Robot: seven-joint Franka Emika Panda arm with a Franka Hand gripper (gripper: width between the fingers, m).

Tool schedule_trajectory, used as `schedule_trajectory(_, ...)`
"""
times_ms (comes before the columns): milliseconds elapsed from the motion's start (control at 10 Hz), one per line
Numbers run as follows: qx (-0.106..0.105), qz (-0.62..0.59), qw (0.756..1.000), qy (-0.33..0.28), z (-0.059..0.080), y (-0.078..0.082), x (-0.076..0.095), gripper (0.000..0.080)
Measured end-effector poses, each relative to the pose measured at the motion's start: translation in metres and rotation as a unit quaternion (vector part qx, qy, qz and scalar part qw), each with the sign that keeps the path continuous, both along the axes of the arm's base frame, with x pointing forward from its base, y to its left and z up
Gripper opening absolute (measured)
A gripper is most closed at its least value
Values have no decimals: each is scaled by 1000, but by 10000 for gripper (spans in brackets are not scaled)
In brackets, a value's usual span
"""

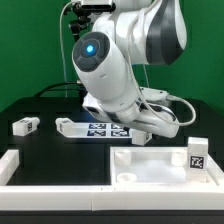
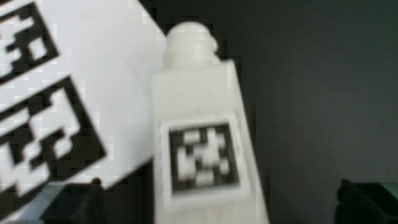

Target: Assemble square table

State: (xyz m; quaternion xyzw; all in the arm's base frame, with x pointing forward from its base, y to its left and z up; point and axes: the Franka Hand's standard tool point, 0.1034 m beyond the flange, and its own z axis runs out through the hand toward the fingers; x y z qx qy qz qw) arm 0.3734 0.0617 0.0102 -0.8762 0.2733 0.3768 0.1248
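In the wrist view a white leg block [image 2: 199, 130] with a black-and-white tag lies on the black table, its knobbed end pointing away. It lies between my two dark fingertips [image 2: 68, 202], with a gap on each side. My gripper [image 2: 217, 204] is open around it and touches nothing. In the exterior view the gripper [image 1: 141, 134] is low over the table, mostly hidden by the arm. The square table top [image 1: 150, 166] with its raised rim lies at the front on the exterior view's right. A tagged leg [image 1: 197, 158] stands at its right side. Another leg [image 1: 25, 126] lies at the left.
The marker board [image 1: 100, 129] lies flat mid-table and also shows beside the leg in the wrist view [image 2: 54, 90]. A small white part [image 1: 66, 124] sits at its left end. White border rails [image 1: 50, 172] run along the front left. The arm's body [image 1: 110, 70] looms over the middle.
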Motion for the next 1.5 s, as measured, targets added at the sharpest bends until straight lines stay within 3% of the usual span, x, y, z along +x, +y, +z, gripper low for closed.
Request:
schedule_trajectory(100,14,1,1000,1,-3,0,-7,649)
schedule_trajectory(400,14,2,1000,3,-4,1,-10,649)
schedule_trajectory(600,14,2,1000,3,-5,0,-10,601)
schedule_trajectory(700,14,1,1000,4,-5,0,-10,427)
schedule_trajectory(800,14,1,1000,4,-5,0,-10,427)
schedule_trajectory(900,14,1,1000,4,-5,0,-10,281)
schedule_trajectory(1500,10,2,1000,4,-4,-1,-9,282)
